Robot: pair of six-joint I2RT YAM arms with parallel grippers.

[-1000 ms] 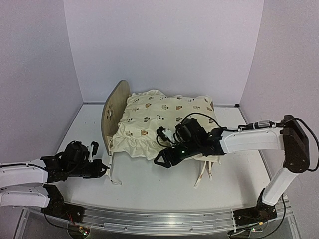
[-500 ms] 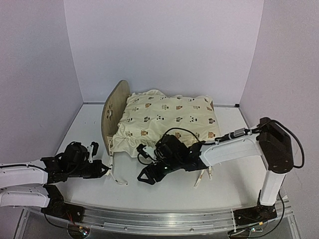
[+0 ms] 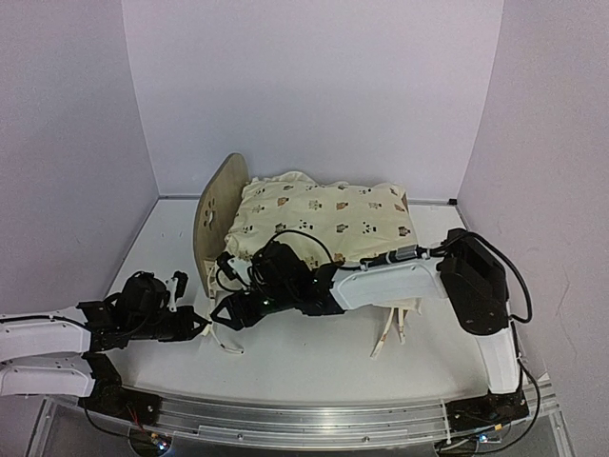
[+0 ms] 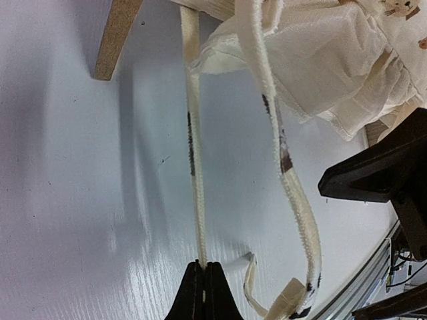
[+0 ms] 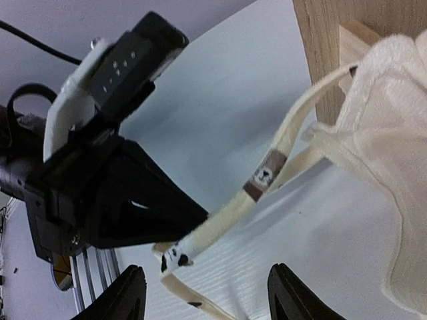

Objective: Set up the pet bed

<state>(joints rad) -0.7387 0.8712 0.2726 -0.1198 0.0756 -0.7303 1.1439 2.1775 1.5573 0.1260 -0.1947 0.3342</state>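
Pet bed of light wood with arched headboard [image 3: 211, 214]: cushion-tying step, by judgement. Left jaws pressed together, pinching one thin cream fabric tie [image 4: 195, 167]; right jaws spread, the second, brown-patched cream tie [image 5: 267, 177] just ahead. Both ties run to the cream animal-print cushion [image 3: 324, 224] on the bed, which stands toward the far edge of the white desk [image 3: 314, 357]. Next move probably calls for closing on the second tie.

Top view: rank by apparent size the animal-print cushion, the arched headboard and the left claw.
1. Animal-print cushion, clearly largest.
2. Arched headboard, seen nearly edge-on, so it shows narrow.
3. Left claw, smallest, though nearer the camera.
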